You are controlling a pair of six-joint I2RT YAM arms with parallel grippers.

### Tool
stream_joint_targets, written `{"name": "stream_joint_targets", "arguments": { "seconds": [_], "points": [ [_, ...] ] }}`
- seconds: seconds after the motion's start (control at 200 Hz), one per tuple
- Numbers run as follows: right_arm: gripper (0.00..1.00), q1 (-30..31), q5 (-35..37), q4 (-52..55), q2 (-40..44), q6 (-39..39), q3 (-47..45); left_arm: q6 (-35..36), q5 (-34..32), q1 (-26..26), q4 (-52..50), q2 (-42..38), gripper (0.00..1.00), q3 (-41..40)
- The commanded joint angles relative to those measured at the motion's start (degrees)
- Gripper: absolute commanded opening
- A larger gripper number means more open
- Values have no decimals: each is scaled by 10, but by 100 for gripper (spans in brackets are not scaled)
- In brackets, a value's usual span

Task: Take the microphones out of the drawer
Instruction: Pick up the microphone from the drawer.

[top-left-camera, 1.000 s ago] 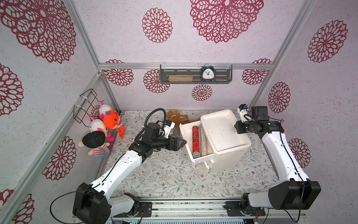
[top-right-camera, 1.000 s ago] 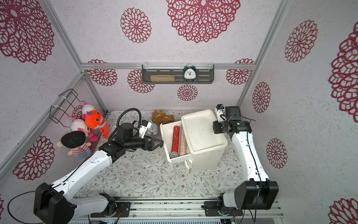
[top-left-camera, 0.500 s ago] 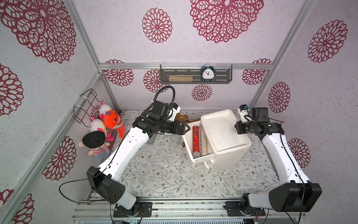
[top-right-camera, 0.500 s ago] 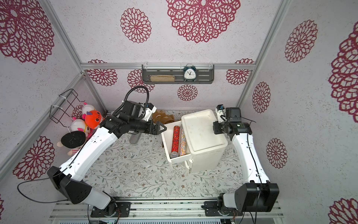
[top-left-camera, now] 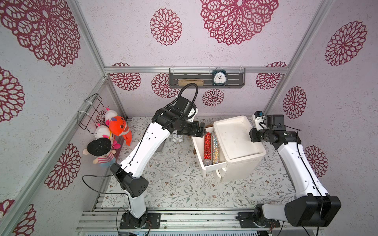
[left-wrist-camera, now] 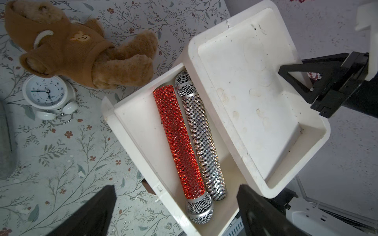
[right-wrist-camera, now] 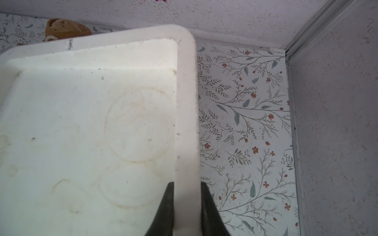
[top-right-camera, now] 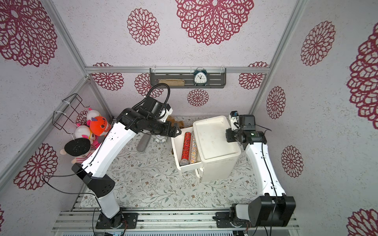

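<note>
Glittery red microphone (left-wrist-camera: 180, 143), glittery silver microphone (left-wrist-camera: 203, 141), white cabinet (left-wrist-camera: 245, 81) and drawer (left-wrist-camera: 141, 130), floral-print mat (left-wrist-camera: 61, 147), brown plush bear (left-wrist-camera: 67, 47)

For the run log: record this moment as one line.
phase: pre-grasp | left tool: open, over drawer | right tool: shut on cabinet rim | red microphone, silver microphone: side by side in drawer

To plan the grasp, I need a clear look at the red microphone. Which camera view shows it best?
The left wrist view: the red microphone lies whole, handle to mesh head, beside the silver microphone. Both top views show it small in the open drawer. The right wrist view misses it.
</note>
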State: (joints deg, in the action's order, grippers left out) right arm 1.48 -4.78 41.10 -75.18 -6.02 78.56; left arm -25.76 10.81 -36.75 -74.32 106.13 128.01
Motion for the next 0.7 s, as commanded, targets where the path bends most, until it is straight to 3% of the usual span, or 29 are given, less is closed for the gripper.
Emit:
{"name": "stream_joint_targets", "arguments": {
  "seconds": [0.0,0.265,0.525,0.695],
  "points": [
    [0,-13,27,-90,41,28,23,-11,-32,-11,-70,32,97,39],
    [0,-12,19,-90,37,43,29,-20,-31,-32,-96,58,100,87],
    [0,-10,1,-94,19,64,41,-24,-49,-49,-108,110,80,107],
    [0,-3,2,-95,13,63,41,-32,-71,-60,-108,125,75,109]
  ]
}}
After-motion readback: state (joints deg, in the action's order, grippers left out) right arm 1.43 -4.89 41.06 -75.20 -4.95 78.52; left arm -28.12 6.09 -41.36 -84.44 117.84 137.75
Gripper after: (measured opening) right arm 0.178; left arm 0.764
